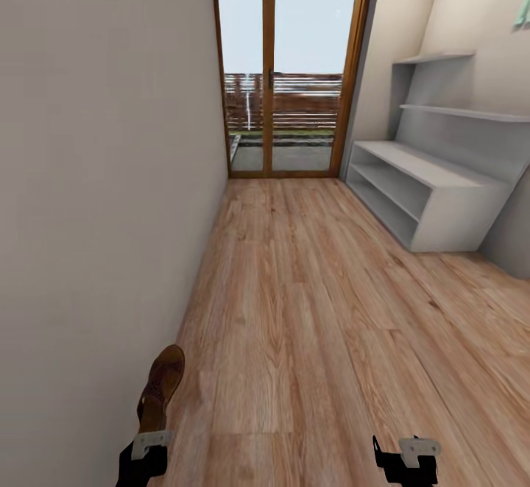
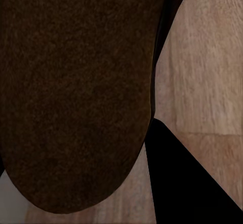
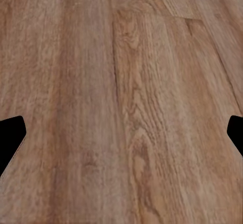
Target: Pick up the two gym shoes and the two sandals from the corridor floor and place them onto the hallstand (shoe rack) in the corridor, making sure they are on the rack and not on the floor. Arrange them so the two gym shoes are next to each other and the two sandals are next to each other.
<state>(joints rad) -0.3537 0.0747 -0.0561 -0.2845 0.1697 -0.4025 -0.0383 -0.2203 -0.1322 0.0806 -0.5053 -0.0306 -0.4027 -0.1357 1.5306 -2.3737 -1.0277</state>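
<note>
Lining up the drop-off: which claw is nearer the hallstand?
Right. The right claw sits on the hallstand's side of the corridor; the left claw, holding a sandal, is by the opposite wall.

The corridor floor (image 1: 309,325) lies open ahead, bare planks running to the glazed door (image 1: 291,68) at the far end. A blank wall (image 1: 96,178) hems the left side, close by the left end effector (image 1: 151,446) and the sandal (image 1: 160,388) it carries. On the right, the hallstand (image 1: 442,200) juts from the wall, its surface and shelves bare.
</note>
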